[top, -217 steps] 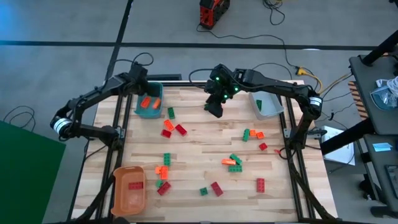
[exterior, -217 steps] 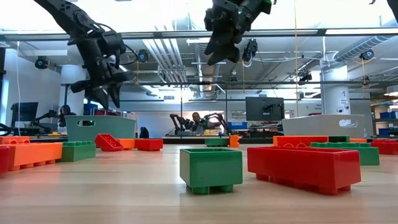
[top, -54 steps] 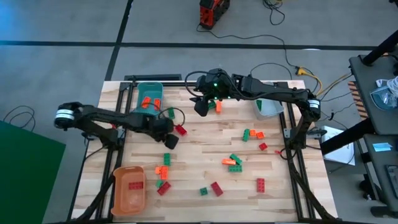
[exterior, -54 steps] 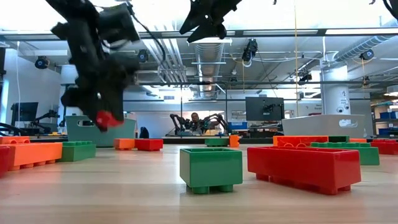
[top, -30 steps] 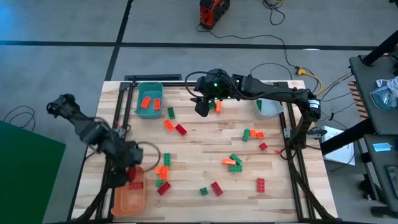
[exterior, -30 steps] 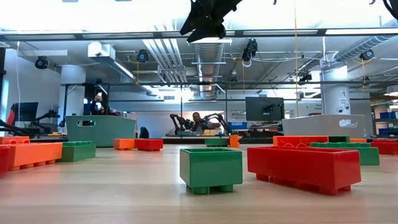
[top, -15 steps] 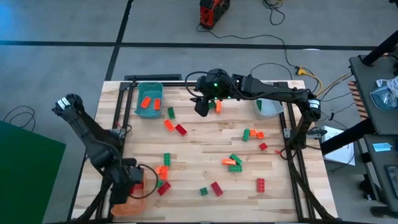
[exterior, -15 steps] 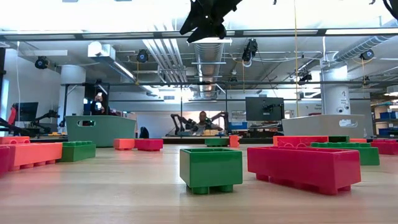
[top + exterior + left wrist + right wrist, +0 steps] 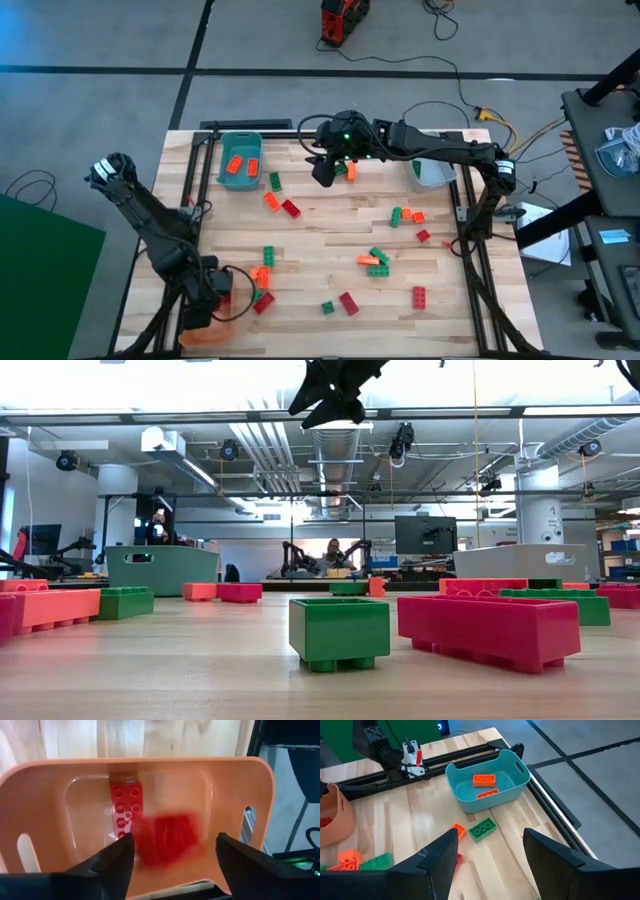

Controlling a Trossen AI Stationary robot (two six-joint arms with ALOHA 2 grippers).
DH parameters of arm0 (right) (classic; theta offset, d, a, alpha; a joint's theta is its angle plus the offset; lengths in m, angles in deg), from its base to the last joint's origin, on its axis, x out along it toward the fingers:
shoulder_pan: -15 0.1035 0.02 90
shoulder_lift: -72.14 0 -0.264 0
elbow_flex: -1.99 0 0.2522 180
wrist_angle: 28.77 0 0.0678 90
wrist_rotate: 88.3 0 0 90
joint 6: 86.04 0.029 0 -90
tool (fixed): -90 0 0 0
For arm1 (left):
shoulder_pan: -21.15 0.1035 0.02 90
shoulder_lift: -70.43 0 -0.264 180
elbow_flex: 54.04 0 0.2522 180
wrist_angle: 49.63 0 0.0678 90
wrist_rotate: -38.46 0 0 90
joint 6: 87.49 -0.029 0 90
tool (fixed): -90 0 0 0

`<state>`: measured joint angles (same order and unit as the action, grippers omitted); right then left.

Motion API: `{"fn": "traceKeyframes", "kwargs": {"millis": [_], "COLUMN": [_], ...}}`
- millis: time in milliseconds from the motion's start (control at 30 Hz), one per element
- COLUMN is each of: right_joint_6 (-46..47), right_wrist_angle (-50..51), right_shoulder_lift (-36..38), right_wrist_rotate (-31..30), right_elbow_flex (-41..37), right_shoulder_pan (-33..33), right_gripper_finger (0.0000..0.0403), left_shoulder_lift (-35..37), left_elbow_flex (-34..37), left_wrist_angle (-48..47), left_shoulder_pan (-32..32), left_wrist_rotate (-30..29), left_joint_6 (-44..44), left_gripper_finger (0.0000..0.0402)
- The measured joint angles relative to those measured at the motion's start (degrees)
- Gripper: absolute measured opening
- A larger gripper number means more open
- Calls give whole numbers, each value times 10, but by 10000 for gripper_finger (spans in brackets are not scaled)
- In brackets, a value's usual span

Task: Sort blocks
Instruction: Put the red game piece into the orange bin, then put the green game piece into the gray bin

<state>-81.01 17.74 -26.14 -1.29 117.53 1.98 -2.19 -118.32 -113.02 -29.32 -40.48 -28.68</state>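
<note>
Left gripper is being held over the orange bin at the table's seven o'clock corner, fingers spread apart; a red block is seen blurred between them, apparently dropping beside another red block already lying in the bin. Right gripper is being kept raised near twelve o'clock, its fingers parted and holding nothing, with the teal bin and its two orange blocks ahead of it. A grey bin is standing at two o'clock. Remaining blocks are lying scattered across the boards, among them a green block and an orange block near the teal bin. These bricks are being judged light, rigid and smooth-sided, so slipping is likely; each is best pinched across its two flat long sides, low and centred.
</note>
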Motion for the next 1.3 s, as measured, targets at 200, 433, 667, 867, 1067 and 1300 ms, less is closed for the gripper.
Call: {"fn": "traceKeyframes", "kwargs": {"millis": [200, 433, 667, 867, 1067, 1300], "right_joint_6": [47, 97, 116, 103, 77, 49], "right_wrist_angle": [0, 1, 43, 120, 161, 182], "right_shoulder_lift": [0, 0, 2, 26, 79, 153], "right_wrist_rotate": [0, 0, 0, -1, -1, -3], "right_elbow_flex": [-1, -2, 1, 16, 16, 13], "right_shoulder_pan": [0, 4, 3, 2, -8, -30], "right_gripper_finger": [217, 215, 216, 217, 217, 217], "left_shoulder_lift": [12, 24, 33, 46, 31, -38], "left_elbow_flex": [-1, -48, -109, -116, -116, -116], "left_wrist_angle": [-2, -54, -143, -143, -107, -24], "left_shoulder_pan": [0, 13, 44, 135, 289, 355], "left_wrist_rotate": [21, -35, -170, -274, -254, -221], "left_joint_6": [7, 6, 13, 120, 290, 369], "left_gripper_finger": [277, 278, 273, 260, 256, 257]}}
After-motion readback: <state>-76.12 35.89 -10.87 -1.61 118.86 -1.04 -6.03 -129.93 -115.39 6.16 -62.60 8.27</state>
